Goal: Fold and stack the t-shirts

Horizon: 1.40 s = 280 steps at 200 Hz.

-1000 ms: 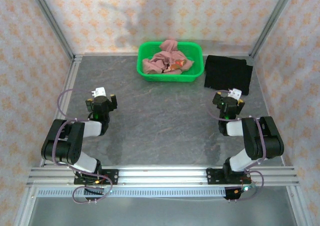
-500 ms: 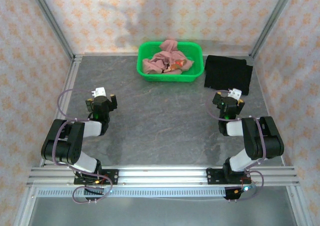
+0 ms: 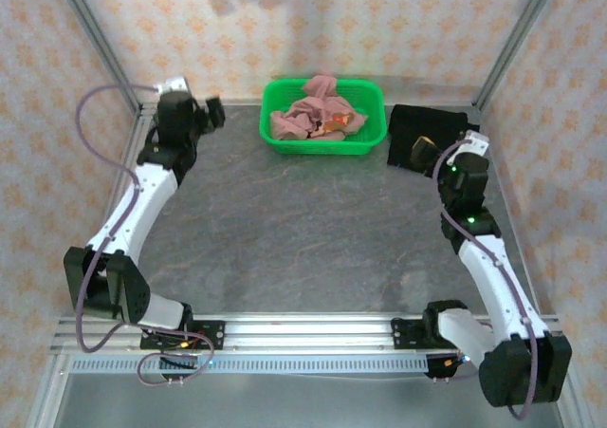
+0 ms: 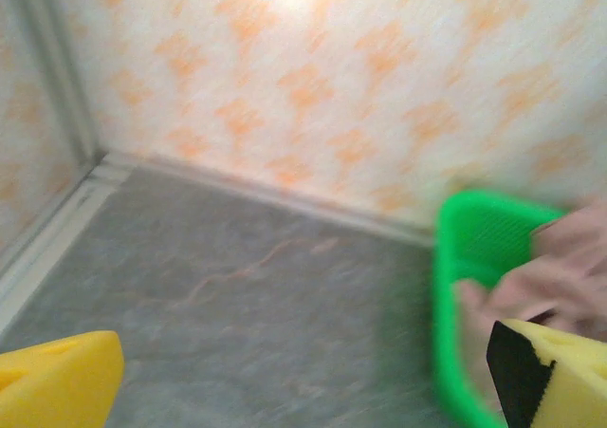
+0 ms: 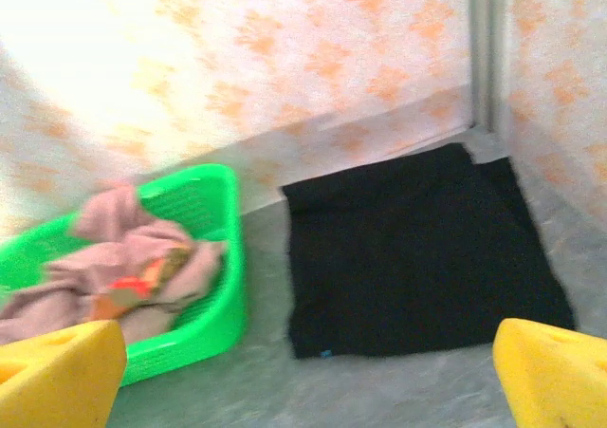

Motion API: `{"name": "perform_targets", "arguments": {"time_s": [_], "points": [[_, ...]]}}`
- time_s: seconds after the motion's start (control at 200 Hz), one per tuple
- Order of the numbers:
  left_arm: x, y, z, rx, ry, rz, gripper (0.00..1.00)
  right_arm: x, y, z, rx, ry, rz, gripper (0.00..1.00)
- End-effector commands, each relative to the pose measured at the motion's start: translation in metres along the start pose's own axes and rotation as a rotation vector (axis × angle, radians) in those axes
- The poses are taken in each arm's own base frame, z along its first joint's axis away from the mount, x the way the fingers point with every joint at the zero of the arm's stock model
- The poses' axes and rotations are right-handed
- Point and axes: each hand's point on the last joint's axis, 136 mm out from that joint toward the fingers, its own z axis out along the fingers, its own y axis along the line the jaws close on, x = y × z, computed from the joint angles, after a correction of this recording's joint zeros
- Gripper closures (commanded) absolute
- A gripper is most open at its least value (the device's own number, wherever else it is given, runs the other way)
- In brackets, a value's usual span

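A crumpled salmon-pink t-shirt [image 3: 318, 115] with an orange print lies in the green basket [image 3: 365, 143] at the back centre. It is also in the right wrist view [image 5: 123, 267] and at the left wrist view's edge [image 4: 560, 276]. The black t-shirt [image 3: 446, 129] lies folded flat to the right of the basket [image 5: 417, 248]. My left gripper [image 3: 201, 113] hangs open just left of the basket [image 4: 303, 390], holding nothing. Over the black t-shirt's near edge, my right gripper [image 3: 438, 153] is open and empty [image 5: 308, 381].
The basket's green rim [image 4: 474, 238] stands close to my left gripper's right finger. Patterned walls and metal corner posts [image 3: 498, 39] enclose the grey table [image 3: 303, 219] on three sides. A strip of table separates the basket [image 5: 223, 286] from the black shirt.
Both arms have stretched out from their tucked pose near the bases toward the back: the left to beside the basket, the right to the black t-shirt. Both grippers stayed open.
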Motion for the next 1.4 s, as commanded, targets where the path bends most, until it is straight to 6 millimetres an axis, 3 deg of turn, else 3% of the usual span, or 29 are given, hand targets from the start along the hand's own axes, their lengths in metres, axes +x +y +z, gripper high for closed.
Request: {"name": "perform_targets", "arguments": {"time_s": [0.0, 0.155, 0.175, 0.29, 0.39, 0.52, 0.661, 0.951, 1.181, 1.396], "points": [[0.077, -0.017, 0.022, 0.007, 0.415, -0.079, 0.00, 0.057, 0.013, -0.005, -0.048, 0.339, 0.103, 0.01], [0.095, -0.065, 0.059, 0.101, 0.553, -0.088, 0.02, 0.053, 0.052, 0.026, -0.099, 0.571, 0.128, 0.01], [0.106, -0.069, 0.069, 0.105, 0.580, -0.088, 0.02, 0.054, 0.058, 0.031, -0.116, 0.599, 0.130, 0.01], [0.123, -0.093, 0.099, 0.139, 0.621, -0.104, 0.13, 0.056, 0.098, 0.058, -0.209, 0.687, 0.129, 0.01], [0.137, -0.098, 0.123, 0.119, 0.646, -0.126, 0.28, 0.061, 0.131, 0.078, -0.265, 0.740, 0.098, 0.00], [0.153, -0.093, 0.149, 0.063, 0.662, -0.123, 0.35, 0.076, 0.173, 0.100, -0.319, 0.799, 0.045, 0.00], [0.166, -0.085, 0.162, 0.007, 0.670, -0.112, 0.43, 0.096, 0.211, 0.122, -0.351, 0.853, -0.007, 0.00], [0.205, -0.079, 0.152, 0.017, 0.764, -0.088, 0.93, 0.141, 0.258, 0.159, -0.372, 0.897, -0.097, 0.05], [0.223, -0.070, 0.127, 0.008, 0.822, -0.076, 0.99, 0.170, 0.276, 0.169, -0.381, 0.888, -0.166, 0.06], [0.234, -0.071, 0.097, 0.022, 0.860, -0.067, 1.00, 0.177, 0.285, 0.178, -0.378, 0.854, -0.192, 0.06]]}}
